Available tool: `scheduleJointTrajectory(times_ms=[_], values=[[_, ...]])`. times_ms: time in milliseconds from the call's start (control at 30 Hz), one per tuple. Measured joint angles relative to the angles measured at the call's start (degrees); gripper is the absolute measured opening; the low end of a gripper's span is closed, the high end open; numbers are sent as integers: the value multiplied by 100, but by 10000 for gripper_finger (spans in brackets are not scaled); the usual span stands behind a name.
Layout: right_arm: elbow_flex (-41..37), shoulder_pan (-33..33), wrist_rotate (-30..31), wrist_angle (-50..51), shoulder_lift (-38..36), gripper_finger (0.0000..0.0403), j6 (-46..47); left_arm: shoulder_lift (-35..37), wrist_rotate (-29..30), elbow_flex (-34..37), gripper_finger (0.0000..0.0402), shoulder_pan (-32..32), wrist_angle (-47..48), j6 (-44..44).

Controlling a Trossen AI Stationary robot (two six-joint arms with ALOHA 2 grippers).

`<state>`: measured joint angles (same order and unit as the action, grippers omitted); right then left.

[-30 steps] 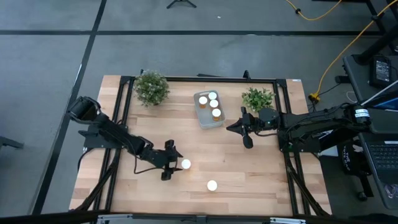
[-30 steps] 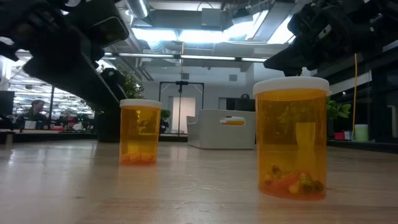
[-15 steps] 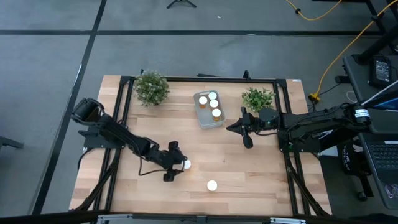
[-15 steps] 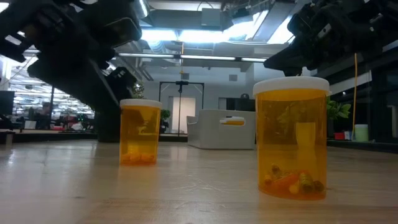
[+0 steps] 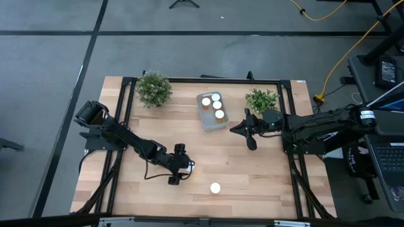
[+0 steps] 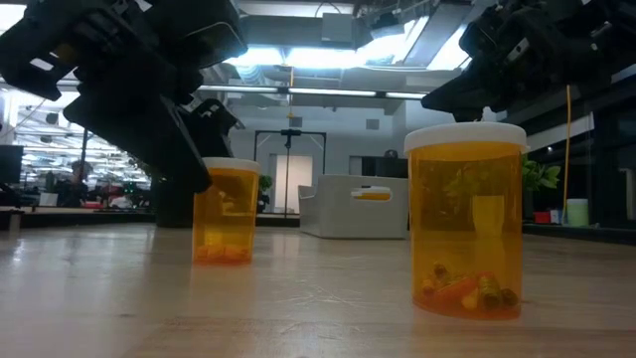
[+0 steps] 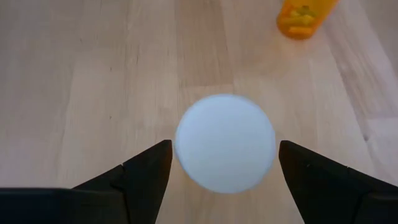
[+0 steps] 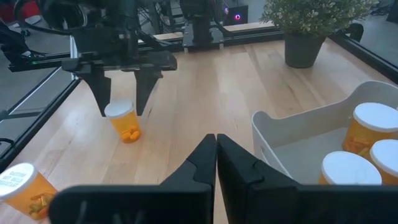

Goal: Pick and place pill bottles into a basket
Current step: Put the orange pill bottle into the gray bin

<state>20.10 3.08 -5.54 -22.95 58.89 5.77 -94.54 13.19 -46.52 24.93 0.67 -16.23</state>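
A small orange pill bottle with a white cap point(image 7: 225, 143) stands upright on its base on the wooden table point(image 5: 265, 176); it also shows in the low view point(image 6: 225, 211). My left gripper point(image 7: 225, 163) is open above it, one finger on either side of the cap, apart from it. A second bottle point(image 5: 215, 188) stands near the table's front edge. The pale tray point(image 5: 208, 121) at the far middle holds four bottles point(image 5: 216, 104). My right gripper point(image 8: 216, 154) is shut and empty, just right of the tray point(image 8: 292, 134).
Two green potted plants stand at the far side, one point(image 5: 153, 88) left of the tray and one point(image 5: 261, 99) right of it. Bare wood lies between the tray and the two loose bottles.
My left gripper has moved toward the table's right edge to the near-left bottle, so that its open fingers now stand on either side of the cap. The bottle has stayed in place.
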Motion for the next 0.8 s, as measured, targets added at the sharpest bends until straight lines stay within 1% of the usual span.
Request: scheduleJointTrajectory(times_ms=[167,533,633,800], values=[[0,1,0,1,-1,18,1,0,116,-5,290,0,-2,57],[0,1,0,1,0,18,0,0,137,-5,290,-2,0,96],[0,-1,0,1,0,18,-1,0,236,-5,290,-4,0,98],[0,1,0,1,0,18,-1,0,229,-5,273,-7,0,98]])
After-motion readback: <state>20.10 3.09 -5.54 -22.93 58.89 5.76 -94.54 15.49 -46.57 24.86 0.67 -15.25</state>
